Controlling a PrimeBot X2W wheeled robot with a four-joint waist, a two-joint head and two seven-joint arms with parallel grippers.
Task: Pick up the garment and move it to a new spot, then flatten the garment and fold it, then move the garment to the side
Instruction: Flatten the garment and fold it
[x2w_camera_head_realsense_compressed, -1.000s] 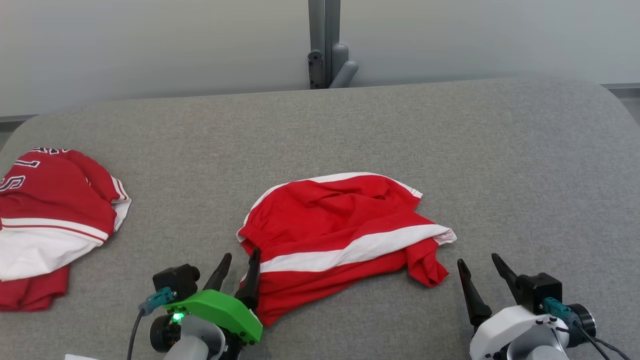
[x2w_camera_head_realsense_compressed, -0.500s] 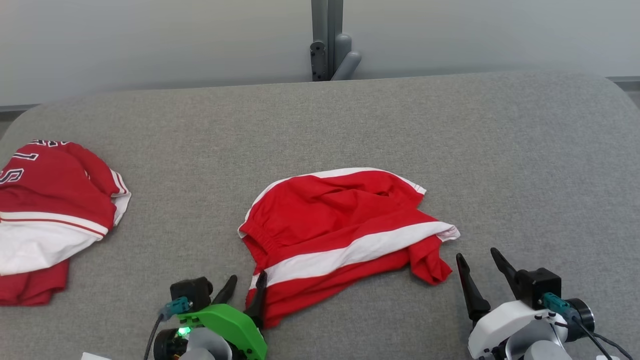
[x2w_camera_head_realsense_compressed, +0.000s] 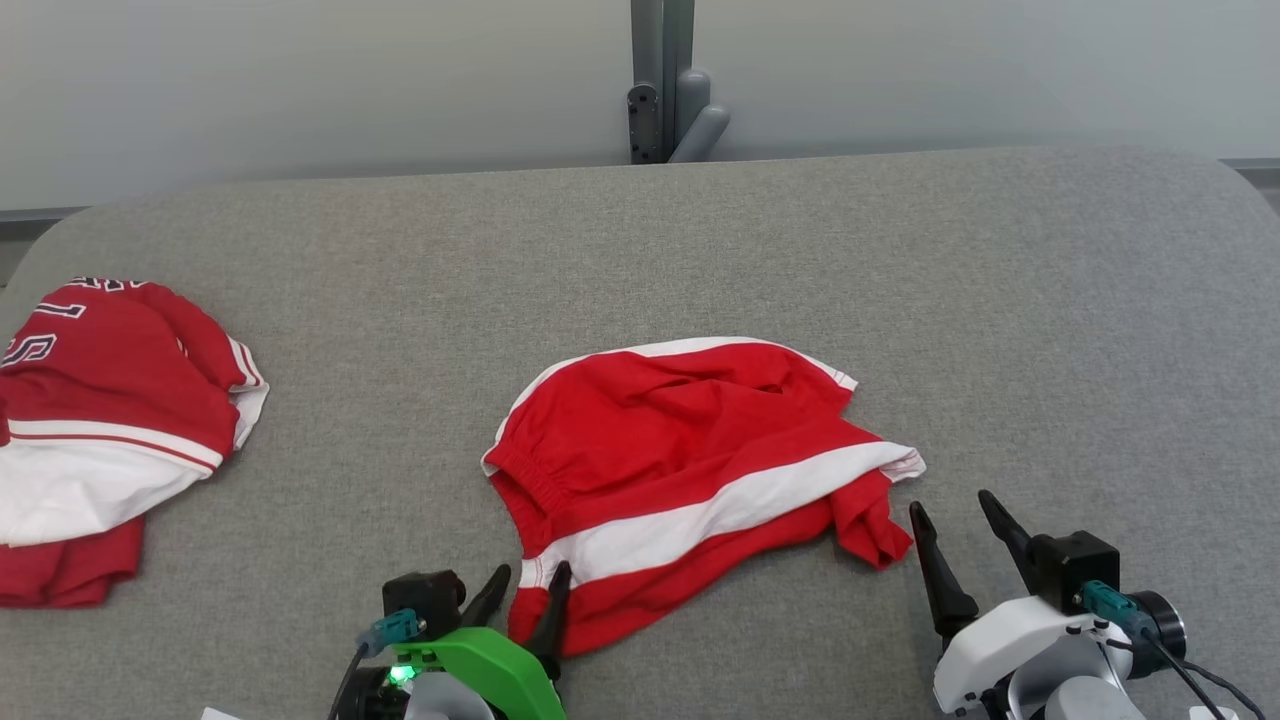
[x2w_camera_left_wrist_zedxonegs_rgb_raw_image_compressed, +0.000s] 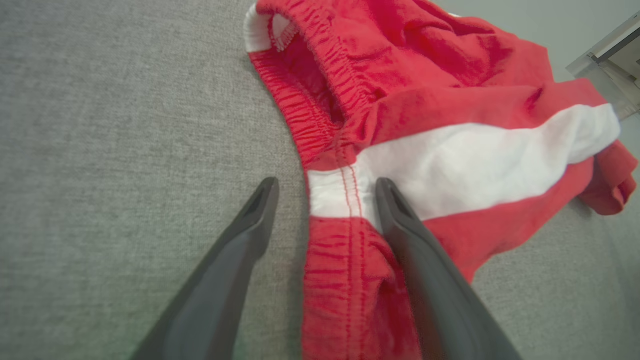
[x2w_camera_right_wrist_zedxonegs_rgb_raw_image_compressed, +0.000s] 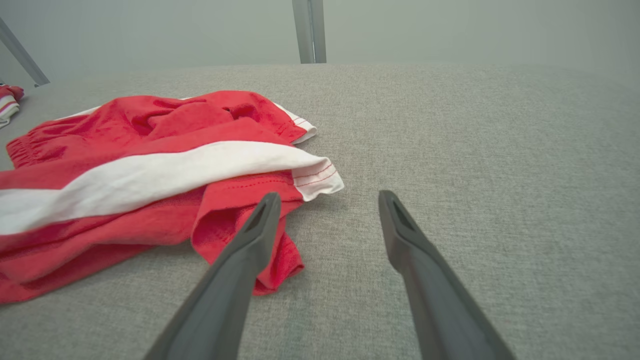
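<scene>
Grey tabletop (x2w_camera_head_realsense_compressed: 900, 260) is carrying the red garment (x2w_camera_head_realsense_compressed: 680, 450); my left claw (x2w_camera_head_realsense_compressed: 532, 572) is straddling its waistband edge, wide open, and my right claw (x2w_camera_head_realsense_compressed: 950, 505) is hanging open just beside its hem.

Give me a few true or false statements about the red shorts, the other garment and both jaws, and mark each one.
The shorts lie crumpled on the table. True.
The left jaws are shut on the waistband. False: they stand open, astride its edge.
The right jaws are open, by the shorts' right end. True.
The jersey lies at the table's right. False: at its left.
The shorts' stripe is blue. False: white.
</scene>
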